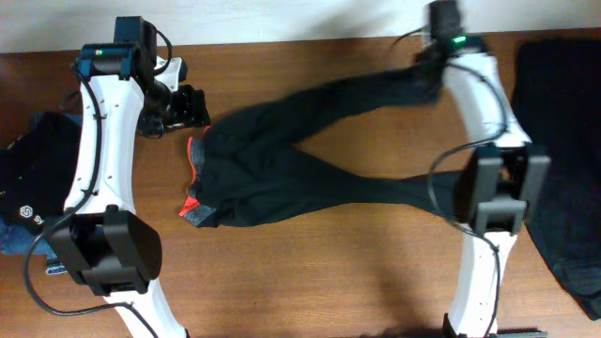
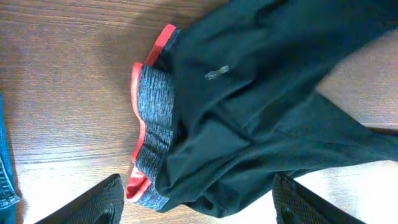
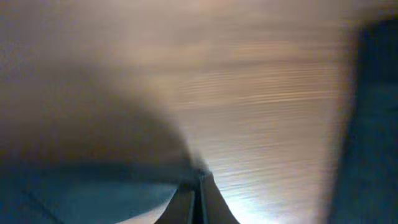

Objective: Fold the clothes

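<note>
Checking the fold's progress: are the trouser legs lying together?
No, the trousers have their legs spread apart in a V.

A brown wooden table (image 1: 329, 282) is filling nearly the whole view, its grain running side to side. A pale strip (image 1: 282, 17) is showing beyond its far edge. A bright glare (image 3: 267, 193) is shining off the wood in the right wrist view, and a soft shadow (image 3: 81, 124) is darkening the wood beside it.

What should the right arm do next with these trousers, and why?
Probably lay the upper leg out straight on the table and let go. The right gripper looks shut on its far end, the two legs lie splayed apart, and the left gripper hangs open over the waistband.
</note>
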Action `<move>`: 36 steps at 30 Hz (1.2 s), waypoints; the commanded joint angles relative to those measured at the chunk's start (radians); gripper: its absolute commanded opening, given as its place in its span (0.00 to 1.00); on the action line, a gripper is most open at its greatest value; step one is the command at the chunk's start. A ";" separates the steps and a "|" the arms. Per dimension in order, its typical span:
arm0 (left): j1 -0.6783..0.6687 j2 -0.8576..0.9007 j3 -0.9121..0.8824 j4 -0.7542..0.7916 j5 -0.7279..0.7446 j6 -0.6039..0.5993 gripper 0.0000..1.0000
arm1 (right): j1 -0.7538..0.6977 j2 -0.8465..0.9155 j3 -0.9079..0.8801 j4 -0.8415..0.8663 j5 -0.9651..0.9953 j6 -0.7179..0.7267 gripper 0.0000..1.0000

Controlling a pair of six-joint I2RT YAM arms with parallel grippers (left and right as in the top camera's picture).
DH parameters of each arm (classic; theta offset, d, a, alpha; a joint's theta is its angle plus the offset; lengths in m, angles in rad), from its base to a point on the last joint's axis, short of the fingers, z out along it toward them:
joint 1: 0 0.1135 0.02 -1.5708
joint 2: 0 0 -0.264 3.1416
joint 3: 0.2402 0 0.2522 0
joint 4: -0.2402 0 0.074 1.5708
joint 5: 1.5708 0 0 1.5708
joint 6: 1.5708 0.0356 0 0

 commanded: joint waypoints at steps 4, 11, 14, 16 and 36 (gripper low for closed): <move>0.006 0.003 -0.005 -0.016 -0.007 0.005 0.76 | -0.164 -0.002 0.058 -0.035 0.010 0.102 0.49; 0.006 0.003 -0.005 -0.014 -0.007 0.005 0.76 | -0.201 -0.003 0.058 -0.218 -0.101 0.087 0.63; 0.006 0.003 -0.005 -0.005 -0.007 0.005 0.77 | -0.194 -0.014 0.058 -0.300 -0.105 0.087 0.63; 0.006 0.003 -0.005 0.009 -0.007 0.005 0.77 | -0.190 -0.033 0.058 -0.348 -0.124 0.087 0.63; 0.005 0.295 -0.010 0.148 0.086 0.029 0.76 | -0.198 -0.229 0.058 -0.642 -0.209 0.035 0.65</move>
